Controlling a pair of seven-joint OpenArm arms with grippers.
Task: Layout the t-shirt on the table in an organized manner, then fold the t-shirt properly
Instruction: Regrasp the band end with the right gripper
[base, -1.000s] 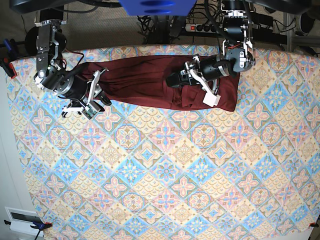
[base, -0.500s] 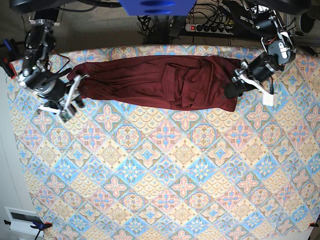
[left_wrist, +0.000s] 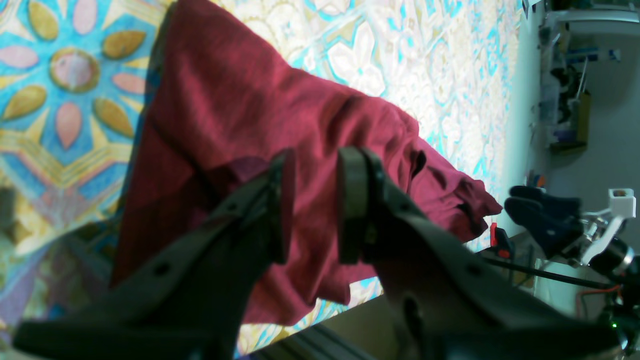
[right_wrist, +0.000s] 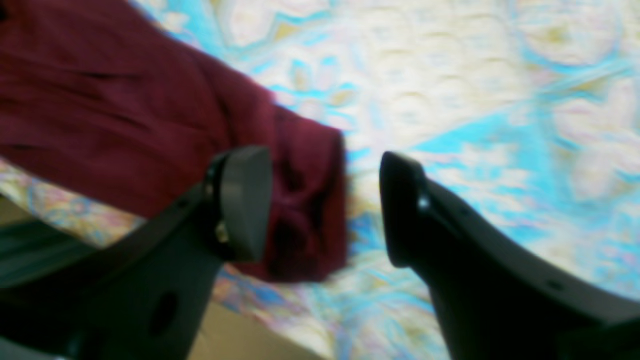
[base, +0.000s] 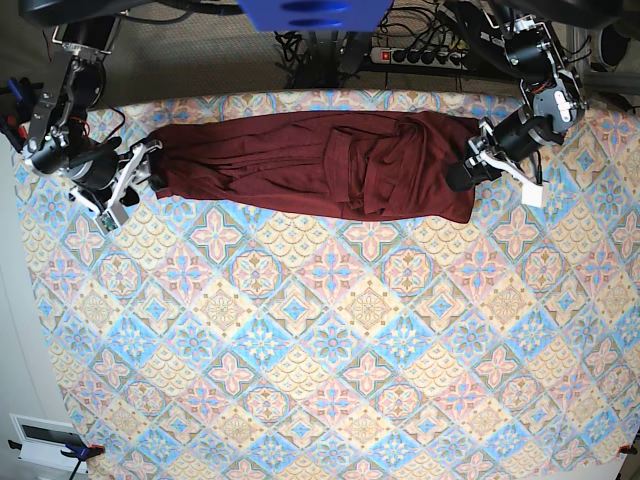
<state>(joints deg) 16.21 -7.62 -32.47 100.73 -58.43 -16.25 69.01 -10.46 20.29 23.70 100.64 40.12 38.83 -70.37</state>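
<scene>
The near two-thirds of the table (base: 330, 380) is bare patterned cloth. All the work sits along the far edge.

The t-shirt (base: 300, 160) lies there as a long, narrow bundle, its long axis running left–right, parallel to the far table edge. It is bunched with folds near the middle, not spread flat.

Right gripper (base: 138, 172), at the scene's left: it sits at the left tip of the bundle. In the right wrist view its jaws stand wide apart and grasp nothing; the garment's end (right_wrist: 300, 200) lies between them, closer to one finger. Released, as far as the blurred picture shows.

Left gripper (base: 470, 170), at the scene's right: it is over the right end of the bundle. In the left wrist view the pads (left_wrist: 282, 200) are narrowly parted with maroon fabric behind them; I cannot tell whether any cloth is pinched.

Judgement: laying out is unfinished. Each arm is nearest its own end of the long axis, so spreading would call for pulling toward the near side, across that axis.
</scene>
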